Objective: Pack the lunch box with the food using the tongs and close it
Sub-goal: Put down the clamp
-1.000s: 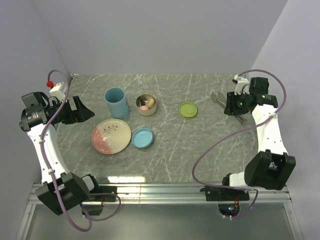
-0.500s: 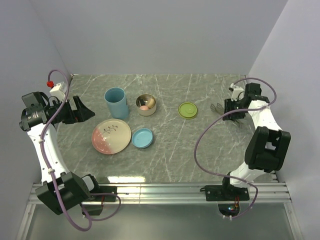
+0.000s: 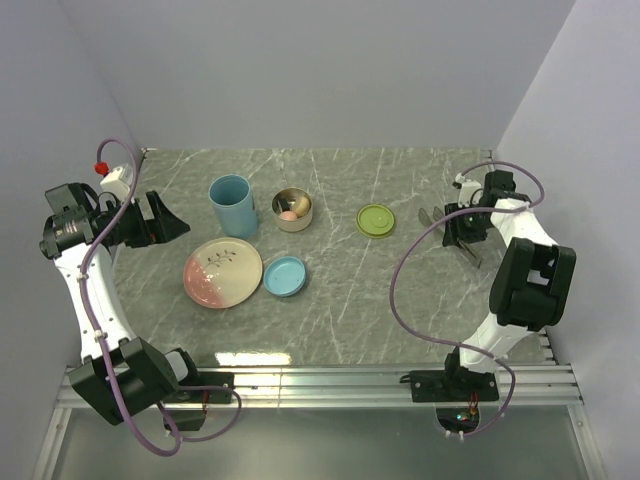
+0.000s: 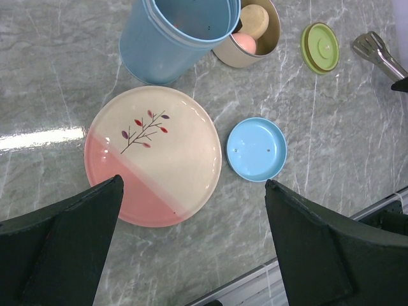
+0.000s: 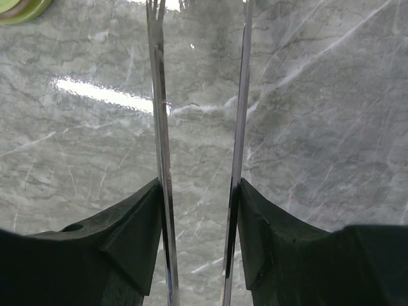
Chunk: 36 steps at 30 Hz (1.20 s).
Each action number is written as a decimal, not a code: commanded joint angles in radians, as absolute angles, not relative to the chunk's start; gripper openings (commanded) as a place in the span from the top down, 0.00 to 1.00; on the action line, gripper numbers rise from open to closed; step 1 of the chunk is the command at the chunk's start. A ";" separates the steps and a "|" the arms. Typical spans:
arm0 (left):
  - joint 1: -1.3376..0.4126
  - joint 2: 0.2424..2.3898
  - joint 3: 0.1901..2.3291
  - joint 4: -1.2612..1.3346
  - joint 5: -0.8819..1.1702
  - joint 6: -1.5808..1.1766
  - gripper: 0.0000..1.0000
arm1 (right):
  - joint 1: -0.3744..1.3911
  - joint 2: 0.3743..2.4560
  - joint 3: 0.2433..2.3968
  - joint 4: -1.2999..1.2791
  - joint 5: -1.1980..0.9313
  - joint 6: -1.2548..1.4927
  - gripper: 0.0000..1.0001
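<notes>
Silver thin metal tongs [image 5: 159, 127] sat pinched in my right gripper [image 5: 199, 191] at the table's right; my left gripper [image 4: 193, 185] hung spread wide. Beige egg and pink food [image 4: 254, 19] lay in the round steel lunch box [image 4: 275, 39], so packing looked done; round green lid [image 4: 319, 46] lay apart, closing left.

Grey marble worktop [image 3: 340, 290]: toward its far left corner a blue cup [image 3: 231, 205] stands upright, a round metal tin [image 3: 292, 210] just beside it. A green lid [image 3: 375, 220] lies flat further right. Closer to the near edge sits a pink-and-cream plate [image 3: 223, 273], small blue dish [image 3: 285, 276] just beside it.
</notes>
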<state>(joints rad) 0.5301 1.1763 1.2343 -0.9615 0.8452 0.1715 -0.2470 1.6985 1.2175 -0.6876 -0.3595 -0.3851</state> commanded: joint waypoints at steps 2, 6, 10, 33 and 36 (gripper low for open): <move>0.534 1.177 1.238 -0.936 0.879 0.187 0.01 | -0.250 1.707 1.213 -0.676 -0.365 -0.426 0.44; 0.535 1.177 1.247 -0.946 0.876 0.198 0.01 | -0.250 1.727 1.213 -0.683 -0.362 -0.437 0.37; 0.534 1.177 1.255 -0.951 0.876 0.203 0.00 | -0.250 1.741 1.215 -0.680 -0.338 -0.433 0.36; 0.535 1.172 1.289 -0.965 0.880 0.204 0.01 | -0.233 1.744 1.236 -0.715 -0.318 -0.436 0.16; 0.535 1.166 1.279 -0.959 0.894 0.193 0.01 | -0.233 1.726 1.229 -0.719 -0.321 -0.431 0.16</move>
